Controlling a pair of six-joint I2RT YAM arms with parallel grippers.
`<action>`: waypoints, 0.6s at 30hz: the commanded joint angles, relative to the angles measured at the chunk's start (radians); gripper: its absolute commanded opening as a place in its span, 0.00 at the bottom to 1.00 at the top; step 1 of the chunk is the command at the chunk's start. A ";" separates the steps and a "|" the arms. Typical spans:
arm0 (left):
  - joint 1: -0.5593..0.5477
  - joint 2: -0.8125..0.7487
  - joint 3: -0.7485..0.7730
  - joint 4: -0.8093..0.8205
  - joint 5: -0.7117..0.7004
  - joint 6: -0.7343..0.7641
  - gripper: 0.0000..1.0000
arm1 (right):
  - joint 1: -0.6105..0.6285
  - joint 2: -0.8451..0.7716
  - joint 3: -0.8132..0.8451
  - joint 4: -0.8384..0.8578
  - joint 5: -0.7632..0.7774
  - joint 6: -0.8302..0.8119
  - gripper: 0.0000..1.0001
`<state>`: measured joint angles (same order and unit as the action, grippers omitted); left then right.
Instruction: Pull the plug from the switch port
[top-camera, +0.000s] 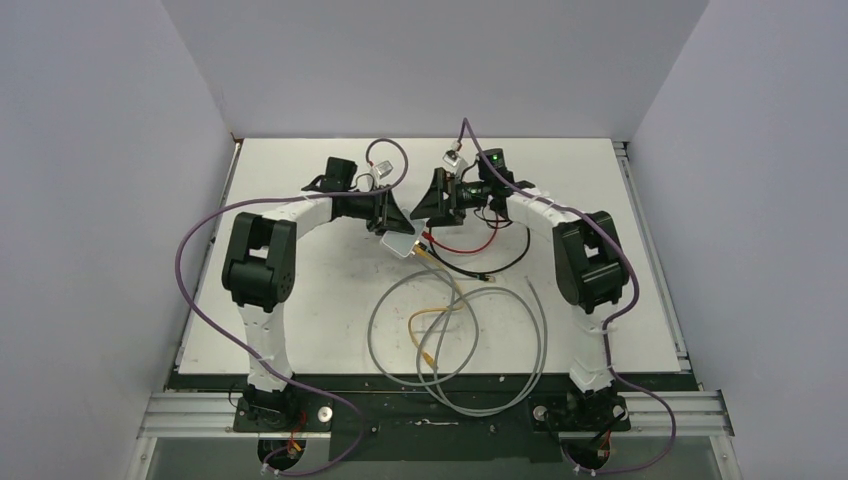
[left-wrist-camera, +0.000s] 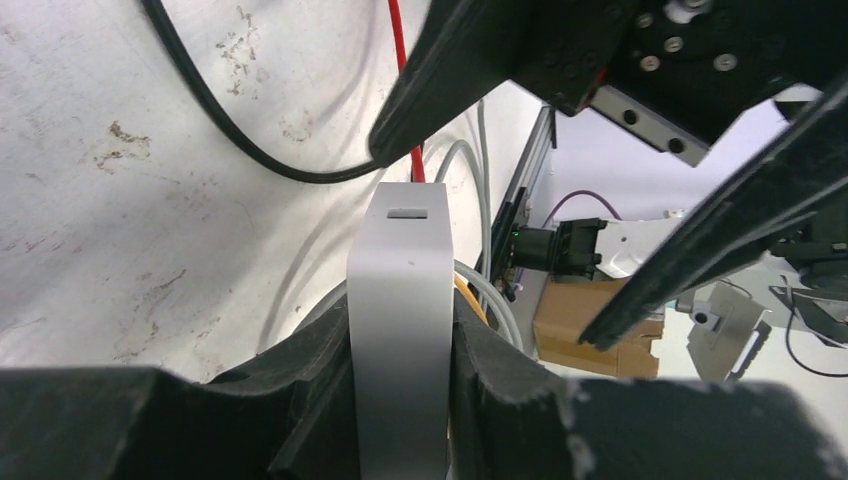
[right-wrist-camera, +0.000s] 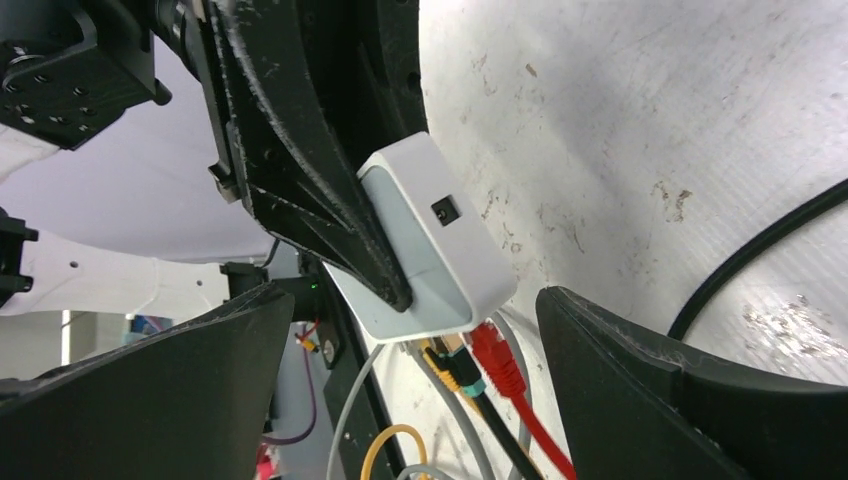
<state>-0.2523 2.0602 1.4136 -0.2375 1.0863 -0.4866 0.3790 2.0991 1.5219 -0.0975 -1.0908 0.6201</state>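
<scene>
Light-grey switch (right-wrist-camera: 450, 260) clamped in left hand (left-wrist-camera: 400, 340), right hand (right-wrist-camera: 415, 297) spread apart near red plug (right-wrist-camera: 497, 360)

Switch (left-wrist-camera: 400, 320) between left fingers (left-wrist-camera: 290, 425)

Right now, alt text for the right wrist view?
The left gripper clamps a white switch at centre frame. A red plug and several other cables sit in its lower edge, between the open fingers of the right gripper, over a scuffed table.
</scene>
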 joint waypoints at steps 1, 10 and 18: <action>-0.002 -0.036 0.104 -0.179 -0.074 0.140 0.00 | -0.022 -0.118 -0.025 0.089 0.081 -0.005 0.94; 0.033 -0.171 0.027 -0.028 -0.115 0.044 0.00 | -0.060 -0.189 -0.062 0.088 0.138 -0.006 0.90; 0.054 -0.323 -0.109 0.216 -0.177 -0.139 0.00 | -0.067 -0.220 -0.082 0.088 0.146 -0.006 0.90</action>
<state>-0.2104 1.8355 1.3201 -0.2100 0.9234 -0.5175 0.3130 1.9556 1.4464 -0.0574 -0.9527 0.6212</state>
